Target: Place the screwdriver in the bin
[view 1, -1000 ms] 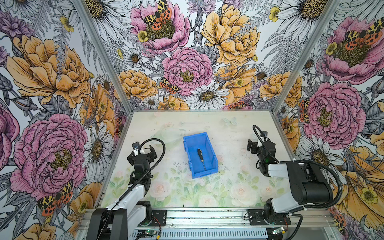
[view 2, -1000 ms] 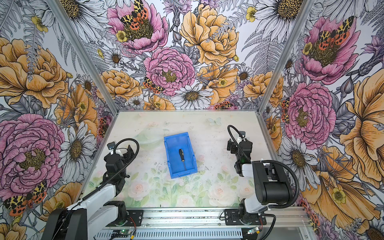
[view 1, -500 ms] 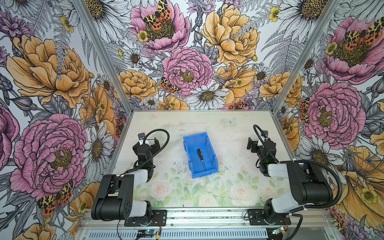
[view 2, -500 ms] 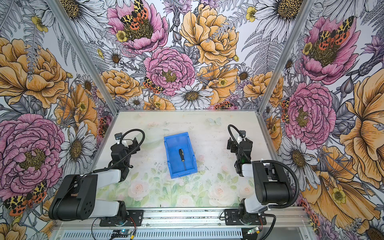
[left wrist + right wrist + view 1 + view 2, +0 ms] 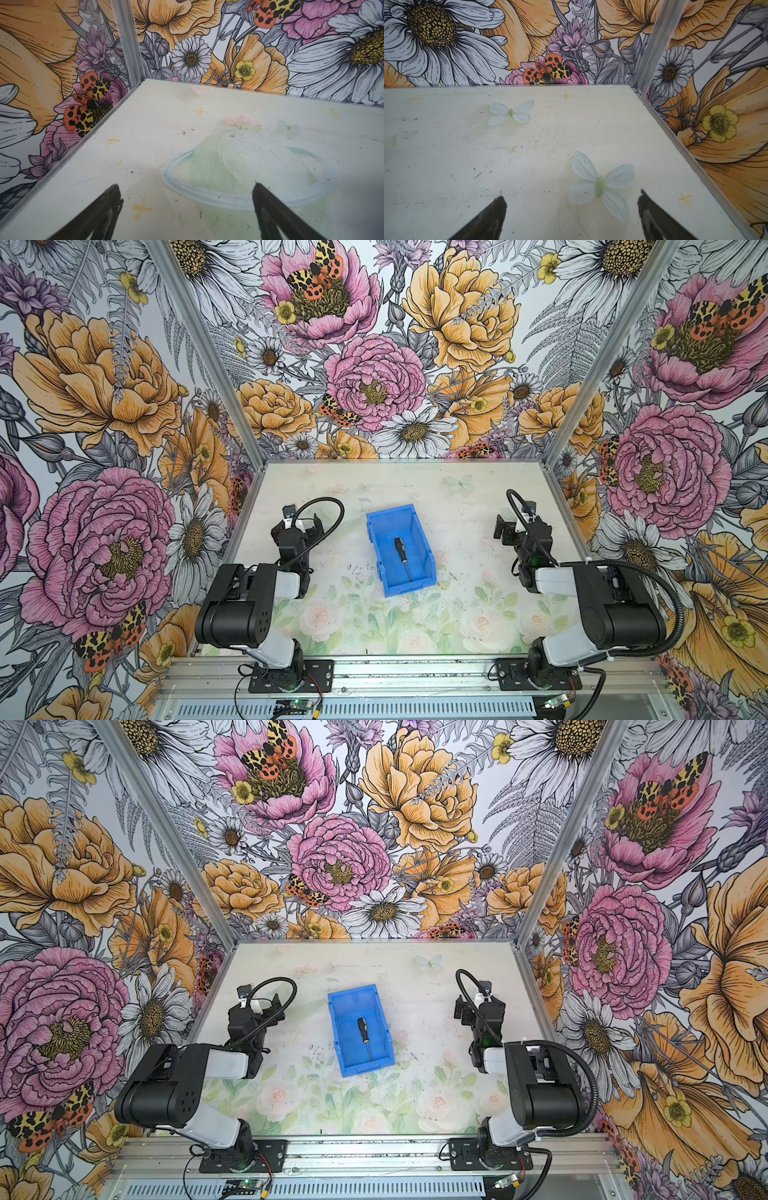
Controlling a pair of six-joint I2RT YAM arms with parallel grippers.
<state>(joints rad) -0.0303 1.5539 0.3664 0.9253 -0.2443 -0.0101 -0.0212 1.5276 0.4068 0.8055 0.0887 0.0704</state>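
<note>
On the counter (image 5: pixel 465 489), in the bin (image 5: pixel 390 511): screwdriver (image 5: pixel 402 558) lies flat on the floor. Left gripper (image 5: pixel 186 188) and right gripper (image 5: pixel 571 197) are wide apart, empty, well clear. Judged: placement done; no further move needed.

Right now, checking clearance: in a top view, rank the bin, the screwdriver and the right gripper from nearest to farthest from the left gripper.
1. bin, in the middle, its side wall closest.
2. screwdriver, lying inside the bin.
3. right gripper, on the far right side.
</note>
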